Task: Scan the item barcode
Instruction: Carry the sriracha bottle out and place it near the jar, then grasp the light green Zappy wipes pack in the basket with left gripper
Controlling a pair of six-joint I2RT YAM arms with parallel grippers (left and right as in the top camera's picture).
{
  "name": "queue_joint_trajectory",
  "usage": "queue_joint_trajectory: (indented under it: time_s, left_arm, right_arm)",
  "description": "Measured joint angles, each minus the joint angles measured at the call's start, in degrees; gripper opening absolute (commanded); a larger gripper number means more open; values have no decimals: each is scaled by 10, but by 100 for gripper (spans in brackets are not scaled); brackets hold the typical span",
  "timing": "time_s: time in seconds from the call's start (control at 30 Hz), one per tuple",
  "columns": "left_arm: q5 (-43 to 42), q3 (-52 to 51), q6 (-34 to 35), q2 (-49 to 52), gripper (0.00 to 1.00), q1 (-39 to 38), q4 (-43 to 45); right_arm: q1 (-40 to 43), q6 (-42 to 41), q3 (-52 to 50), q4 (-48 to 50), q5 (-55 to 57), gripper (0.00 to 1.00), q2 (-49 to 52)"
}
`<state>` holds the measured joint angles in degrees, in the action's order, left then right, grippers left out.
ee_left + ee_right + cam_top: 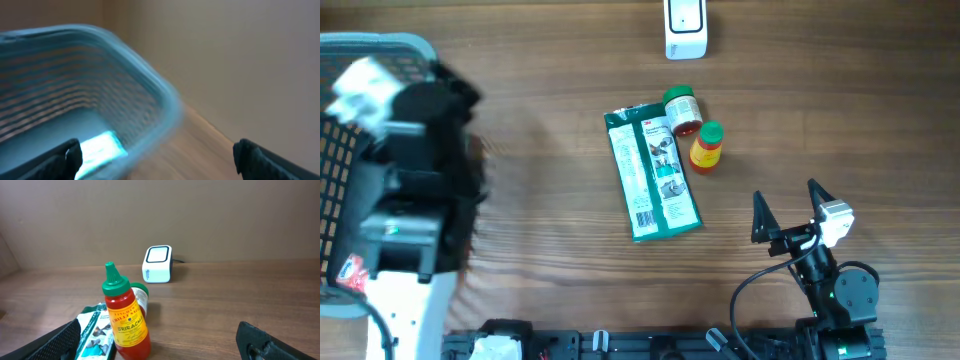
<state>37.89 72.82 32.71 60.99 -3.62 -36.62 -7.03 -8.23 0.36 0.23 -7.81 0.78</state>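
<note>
The green packet (653, 172) lies flat near the middle of the table (540, 150), its long side running away from the robot. At its far right corner are a green-lidded jar (681, 108) and an upright sriracha bottle (707, 147), the two just beside each other. The white scanner (686, 27) stands past them at the table's far edge, with bare wood between it and the jar. Bare wood also lies to the left of the packet as far as the basket (370, 45) at the left edge, and to the right of the bottle. The right gripper (786, 192) sits nearer the robot and to the right of the packet. It is apart from all three items, with its jaws spread wide and nothing between them. In its wrist view the bottle stands ahead and to the left. The left gripper (157, 157) hangs above the basket, well apart from the items. Its fingers are wide apart and empty, with a blurred pale object (100, 147) lying in the basket beneath.
</note>
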Motion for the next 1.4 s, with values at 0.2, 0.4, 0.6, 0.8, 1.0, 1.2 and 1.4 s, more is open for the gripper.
queue_joint_trajectory:
  time_s: [0.2, 0.4, 0.6, 0.8, 1.0, 1.2, 1.4]
  left_arm:
    - [-206, 0, 87, 32, 100, 275, -23]
    - [-379, 3, 107, 209, 100, 407, -48]
    - [-438, 0, 108, 371, 100, 411, -8]
    - [-471, 0, 95, 460, 91, 406, 22]
    - [-474, 1, 73, 482, 40, 389, 37]
    - [-479, 5, 38, 482, 4, 380, 36]
    - [-483, -3, 32, 417, 4, 403, 7]
  right_arm:
    - [0, 0, 0, 0, 0, 100, 0]
    - [0, 0, 0, 0, 0, 100, 0]
    - [0, 0, 0, 0, 0, 100, 0]
    - [0, 0, 0, 0, 0, 100, 0]
    - [0, 0, 0, 0, 0, 100, 0]
    - [0, 0, 0, 0, 0, 100, 0]
    - [0, 0, 0, 0, 0, 100, 0]
